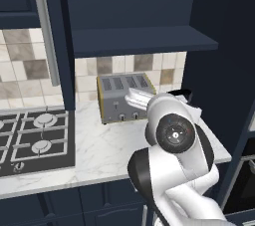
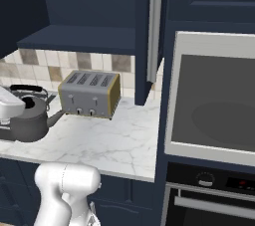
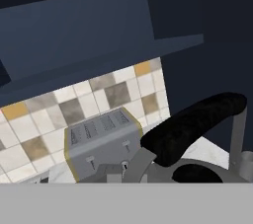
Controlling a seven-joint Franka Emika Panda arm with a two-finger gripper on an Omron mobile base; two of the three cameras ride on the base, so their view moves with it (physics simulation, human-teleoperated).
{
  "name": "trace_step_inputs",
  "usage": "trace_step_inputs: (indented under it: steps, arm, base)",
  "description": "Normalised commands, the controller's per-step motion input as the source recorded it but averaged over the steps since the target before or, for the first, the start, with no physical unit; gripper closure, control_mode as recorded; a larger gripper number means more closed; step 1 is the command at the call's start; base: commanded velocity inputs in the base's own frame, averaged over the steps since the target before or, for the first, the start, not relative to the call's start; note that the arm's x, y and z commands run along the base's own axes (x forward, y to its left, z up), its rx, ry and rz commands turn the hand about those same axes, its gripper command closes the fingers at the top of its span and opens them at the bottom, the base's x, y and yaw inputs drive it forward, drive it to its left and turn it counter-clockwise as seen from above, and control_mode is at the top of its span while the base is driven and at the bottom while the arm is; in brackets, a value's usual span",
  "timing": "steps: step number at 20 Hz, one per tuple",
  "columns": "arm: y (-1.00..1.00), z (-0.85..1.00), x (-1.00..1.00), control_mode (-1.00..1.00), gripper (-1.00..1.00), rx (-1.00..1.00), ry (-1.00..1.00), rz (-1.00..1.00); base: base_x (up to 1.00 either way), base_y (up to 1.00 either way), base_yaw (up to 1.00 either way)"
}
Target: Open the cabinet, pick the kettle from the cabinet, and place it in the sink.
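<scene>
A home kitchen: a gas hob (image 1: 35, 138) set into a white marble tabletop (image 1: 107, 153), a toaster (image 2: 89, 93) against tiled backsplash (image 2: 84, 60), a built-in oven (image 2: 211, 195) (navy cabinetry throughout).

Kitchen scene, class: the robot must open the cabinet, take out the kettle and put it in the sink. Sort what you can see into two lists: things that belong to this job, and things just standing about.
Belong to the job:
- cabinet, door open
- kettle, handle by the end effector

Just standing about:
- toaster
- hob
- oven
- tiled wall
</scene>
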Motion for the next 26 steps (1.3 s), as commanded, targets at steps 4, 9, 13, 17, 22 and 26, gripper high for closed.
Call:
trace_step_inputs:
  steps: [4, 9, 13, 17, 22, 26]
  arm:
    - [-0.06, -0.31, 0.36, -1.0, 1.0, 0.0, -0.05, 0.07]
    - [-0.05, -0.28, 0.34, -1.0, 1.0, -0.03, -0.01, 0.03]
    - [-0.01, -0.27, 0.29, -1.0, 1.0, -0.06, -0.01, 0.03]
    - [0.01, -0.24, 0.25, -1.0, 1.0, -0.09, -0.03, 0.02]
    - [0.0, -0.01, 0.02, -1.0, 1.0, -0.02, 0.01, 0.0]
    - [0.0, 0.0, 0.0, -1.0, 1.0, 0.0, 0.0, 0.0]
  base:
    - [0.0, 0.0, 0.0]
    - [0.0, 0.0, 0.0]
    - [0.0, 0.0, 0.0]
    - [0.0, 0.0, 0.0]
    - [0.0, 0.0, 0.0]
    - [0.0, 0.0, 0.0]
